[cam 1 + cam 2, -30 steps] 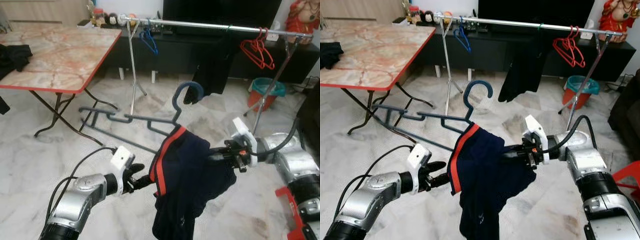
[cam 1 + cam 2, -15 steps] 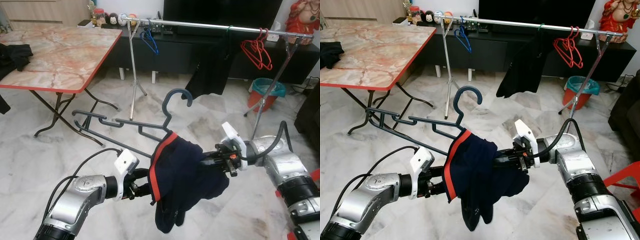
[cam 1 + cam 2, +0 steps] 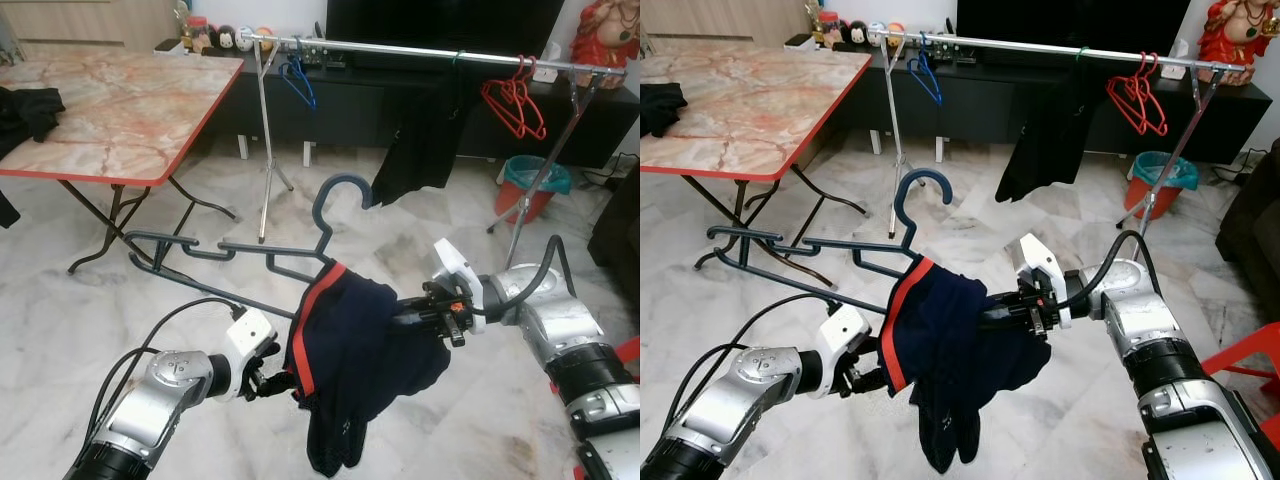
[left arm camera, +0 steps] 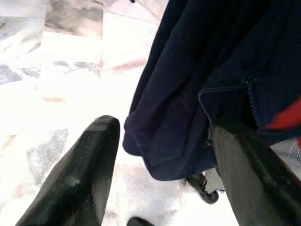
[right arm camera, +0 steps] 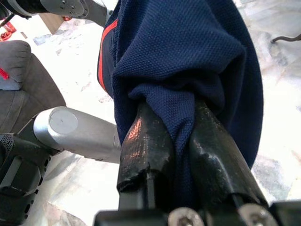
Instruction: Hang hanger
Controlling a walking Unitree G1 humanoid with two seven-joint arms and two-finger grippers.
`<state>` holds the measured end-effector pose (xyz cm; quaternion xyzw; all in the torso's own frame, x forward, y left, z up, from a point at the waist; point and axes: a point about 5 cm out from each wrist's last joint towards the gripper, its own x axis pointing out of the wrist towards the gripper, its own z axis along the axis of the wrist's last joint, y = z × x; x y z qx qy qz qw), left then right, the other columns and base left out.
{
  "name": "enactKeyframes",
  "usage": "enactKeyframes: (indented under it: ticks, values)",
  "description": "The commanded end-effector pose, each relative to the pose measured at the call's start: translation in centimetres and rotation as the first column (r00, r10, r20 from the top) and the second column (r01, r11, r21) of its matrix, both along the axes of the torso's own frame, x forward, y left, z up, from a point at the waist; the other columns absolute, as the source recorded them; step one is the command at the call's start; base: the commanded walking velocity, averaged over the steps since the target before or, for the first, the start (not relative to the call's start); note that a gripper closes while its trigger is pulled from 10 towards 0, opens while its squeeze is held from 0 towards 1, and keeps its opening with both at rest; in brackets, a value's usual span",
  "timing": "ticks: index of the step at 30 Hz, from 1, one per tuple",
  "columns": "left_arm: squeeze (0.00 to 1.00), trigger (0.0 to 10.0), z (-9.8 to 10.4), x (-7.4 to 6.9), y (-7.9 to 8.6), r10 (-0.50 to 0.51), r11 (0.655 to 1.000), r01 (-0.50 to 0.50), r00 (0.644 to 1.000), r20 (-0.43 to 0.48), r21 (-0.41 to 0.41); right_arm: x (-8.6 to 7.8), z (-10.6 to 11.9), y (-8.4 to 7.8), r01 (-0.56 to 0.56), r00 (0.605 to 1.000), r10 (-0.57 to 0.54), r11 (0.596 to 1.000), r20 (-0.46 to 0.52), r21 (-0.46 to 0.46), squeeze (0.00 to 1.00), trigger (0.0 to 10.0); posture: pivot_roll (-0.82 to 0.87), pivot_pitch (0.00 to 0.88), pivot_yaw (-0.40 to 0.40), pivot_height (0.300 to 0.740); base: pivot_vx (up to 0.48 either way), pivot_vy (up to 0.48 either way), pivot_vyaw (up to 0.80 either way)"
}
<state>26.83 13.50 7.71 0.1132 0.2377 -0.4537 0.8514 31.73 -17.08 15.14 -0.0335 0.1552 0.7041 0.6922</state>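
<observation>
A dark blue-grey hanger (image 3: pixel 215 246) hangs in the air in front of me, its hook (image 3: pixel 338 196) pointing up. A navy garment (image 3: pixel 352 350) with red trim is bunched over its right end. My right gripper (image 3: pixel 402 318) is shut on that cloth, and the right wrist view shows both fingers (image 5: pixel 143 141) pinching a fold of the navy garment (image 5: pixel 188 52). My left gripper (image 3: pixel 272 375) is low beside the garment's red-trimmed edge. It is open, with fingers (image 4: pixel 80 174) spread wide and the cloth (image 4: pixel 197 94) just beyond them. The clothes rail (image 3: pixel 400 48) runs across the back.
On the rail hang a blue hanger (image 3: pixel 298 80), a black garment (image 3: pixel 420 140) and red hangers (image 3: pixel 515 100). A marble-topped folding table (image 3: pixel 110 110) stands on the left with a black cloth (image 3: pixel 25 110) on it. A red bucket with a teal liner (image 3: pixel 530 180) sits by the rail's right leg.
The hanger with the garment has shifted left, carried by my right gripper. The garment is bunched tighter. My left gripper has sunk slightly beside the cloth.
</observation>
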Motion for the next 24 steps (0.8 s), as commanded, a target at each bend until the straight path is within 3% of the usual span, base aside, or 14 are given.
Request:
enactKeyframes:
  ticks: [1, 12, 18, 24]
  values:
    - [0.0, 10.0, -0.09, 0.38, 0.02, 0.012, 1.0, -0.012, 1.0, 0.018, 0.014, 0.51, 1.33, 0.44, -0.025, 0.998, 0.025, 1.0, 0.055, 0.01, 0.0, 10.0, -0.01, 0.0, -0.046, 0.74, 0.0, 0.0, 0.0]
    - [0.0, 10.0, 0.23, 0.41, -0.46, 0.013, 0.998, -0.012, 1.0, 0.009, -0.069, 0.48, 1.28, 0.91, -0.048, 0.998, 0.047, 0.999, 0.052, 0.006, 0.0, 10.0, -0.01, 0.0, -0.053, 0.74, 0.0, 0.0, 0.0]
    - [0.0, 10.0, 0.12, -0.2, -0.63, -0.023, 0.996, 0.022, 1.0, -0.006, -0.083, 0.46, 1.11, 0.86, -0.047, 0.998, 0.048, 0.999, 0.049, -0.004, 0.0, 10.0, -0.01, 0.0, -0.056, 0.74, 0.0, 0.0, 0.0]
    - [0.0, 10.0, 0.19, 0.17, -0.83, -0.005, 0.996, 0.005, 1.0, 0.004, -0.092, 0.41, 1.06, 1.0, -0.052, 0.998, 0.052, 0.999, 0.044, -0.002, 0.0, 10.0, -0.01, 0.0, -0.056, 0.74, 0.0, 0.0, 0.0]
